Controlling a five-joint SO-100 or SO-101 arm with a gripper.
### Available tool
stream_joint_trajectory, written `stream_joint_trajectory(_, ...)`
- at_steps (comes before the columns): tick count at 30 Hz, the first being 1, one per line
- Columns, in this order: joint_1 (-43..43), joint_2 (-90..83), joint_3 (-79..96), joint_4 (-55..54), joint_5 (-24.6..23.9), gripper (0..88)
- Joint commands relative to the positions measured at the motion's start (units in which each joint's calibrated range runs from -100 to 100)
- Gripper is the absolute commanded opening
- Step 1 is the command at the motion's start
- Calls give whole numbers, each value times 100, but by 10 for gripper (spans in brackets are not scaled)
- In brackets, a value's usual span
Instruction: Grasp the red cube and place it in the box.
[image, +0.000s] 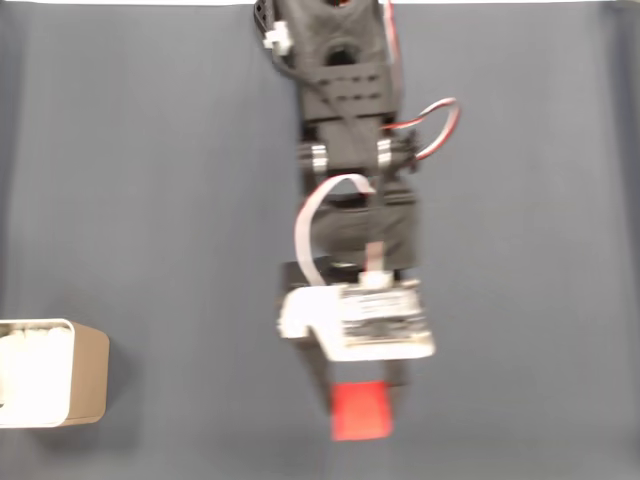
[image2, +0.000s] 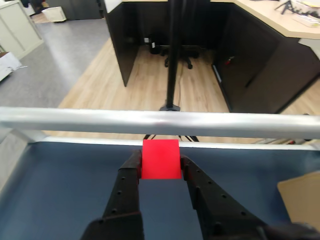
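Note:
The red cube (image: 360, 412) is near the bottom centre of the fixed view, held between the black fingers of my gripper (image: 361, 398). The arm reaches down from the top edge and looks slightly blurred. In the wrist view the red cube (image2: 160, 159) sits clamped between the two jaws of the gripper (image2: 160, 161), seemingly raised off the blue-grey mat. The box (image: 88, 372), tan-walled with a white rim and white inside, stands at the lower left of the fixed view, well apart from the cube. A tan corner of the box (image2: 302, 197) shows at the wrist view's right edge.
The blue-grey mat (image: 170, 200) covers the table. In the wrist view a metal rail (image2: 75, 120) runs along the table's far edge, with wooden floor and dark office furniture beyond it.

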Motion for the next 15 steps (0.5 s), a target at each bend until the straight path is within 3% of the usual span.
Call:
stream_joint_trajectory(1, 172, -456, -103, 8, 88, 18)
stream_joint_trajectory(15, 967, -473, -331, -25, 107, 18)
